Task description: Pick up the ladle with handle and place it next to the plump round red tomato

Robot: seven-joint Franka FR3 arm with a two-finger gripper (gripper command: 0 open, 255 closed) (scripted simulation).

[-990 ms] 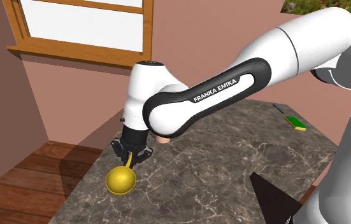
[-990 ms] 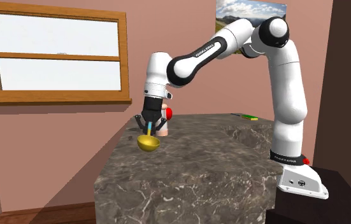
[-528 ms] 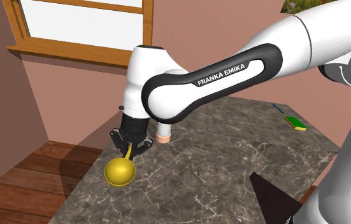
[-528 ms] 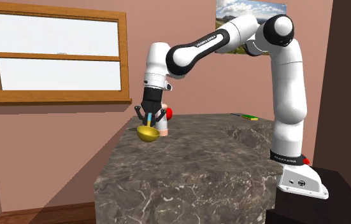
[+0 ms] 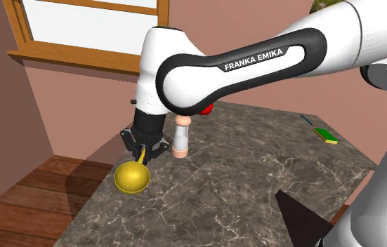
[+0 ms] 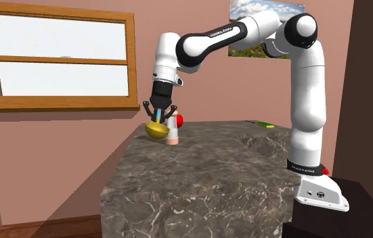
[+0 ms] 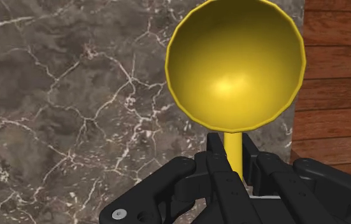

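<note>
Two fingers [image 7: 214, 156] clench the ladle [image 7: 236, 67] by its handle (bowl dangling), so I fear it pivoting into the tomato [image 5: 206, 109].

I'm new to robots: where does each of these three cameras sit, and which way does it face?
Shoulder view: beside the stand, looking down over the marble table toward the window; the arm crosses above, its gripper clasping a yellow ladle.
Second exterior view: beyond the table's end, facing the arm; whole arm and stand show.
Wrist view: on the hand, looking down into the ladle's bowl; two black fingers show.
Shared: both exterior views catch the window and red tomato.
</note>
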